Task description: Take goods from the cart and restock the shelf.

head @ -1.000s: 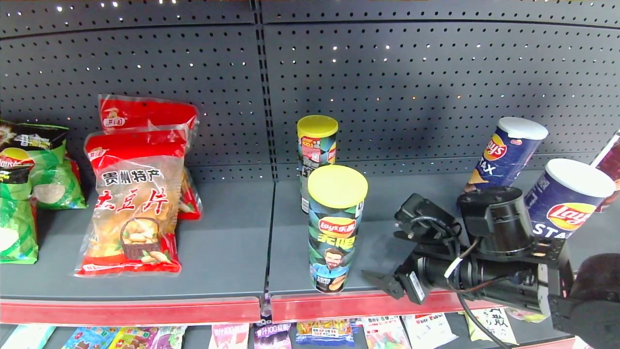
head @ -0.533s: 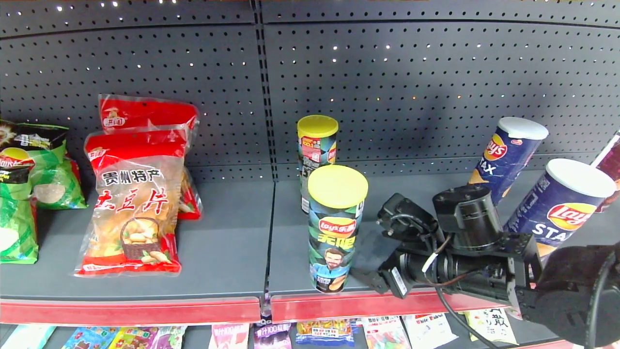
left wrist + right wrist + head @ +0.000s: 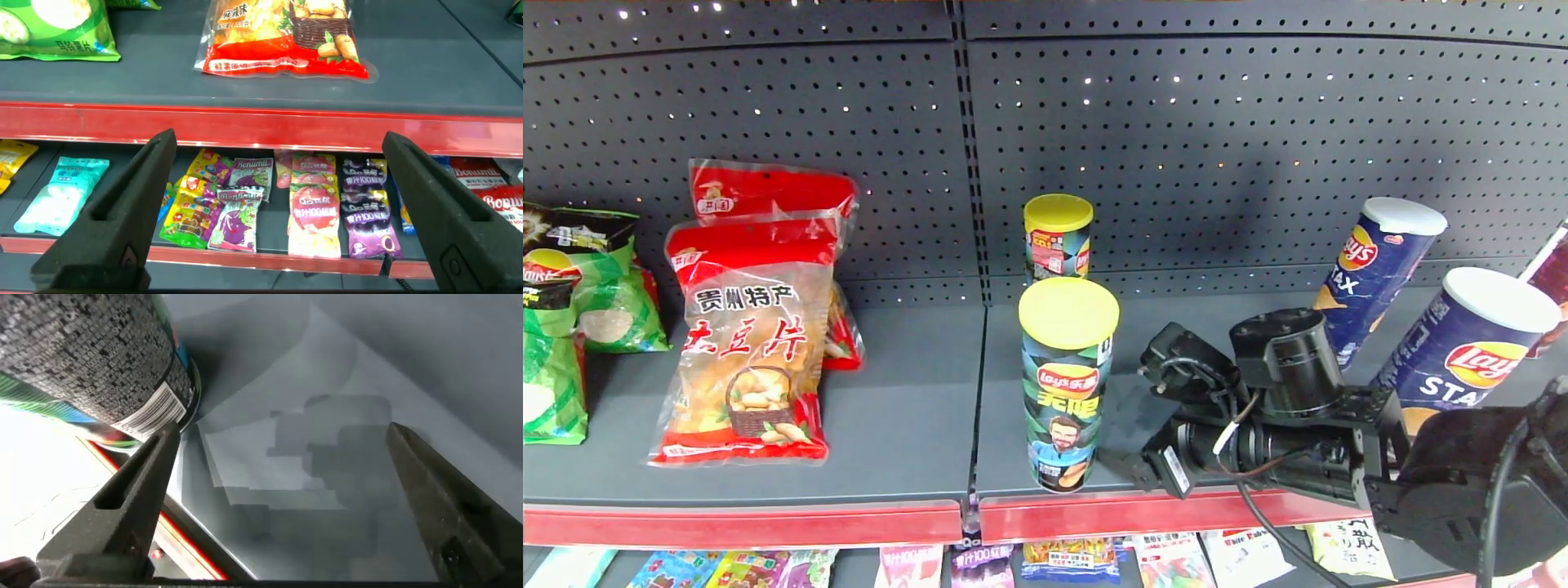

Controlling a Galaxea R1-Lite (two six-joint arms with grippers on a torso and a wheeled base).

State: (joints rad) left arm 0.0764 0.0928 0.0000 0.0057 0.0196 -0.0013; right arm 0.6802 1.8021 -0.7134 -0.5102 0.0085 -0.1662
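A chip can with a yellow lid (image 3: 1067,384) stands upright near the front edge of the grey shelf (image 3: 907,425), with a second yellow-lidded can (image 3: 1058,235) behind it. My right gripper (image 3: 1123,447) is low on the shelf just right of the front can, open, with one fingertip against the can's base. In the right wrist view the can's base (image 3: 106,367) sits beside one finger (image 3: 139,490) of the gripper (image 3: 282,437), outside the gap. My left gripper (image 3: 279,143) hangs open in front of the red shelf edge (image 3: 261,126), holding nothing.
Two blue chip cans (image 3: 1374,260) (image 3: 1470,343) lean at the right of the shelf. Red snack bags (image 3: 747,343) and green bags (image 3: 556,327) take up the left. The lower shelf holds several candy packets (image 3: 315,204). Bare shelf lies between the red bags and the cans.
My right arm has moved left along the shelf front. The front yellow-lidded can has slid a little to the left with it. The left gripper's earlier state is not shown.
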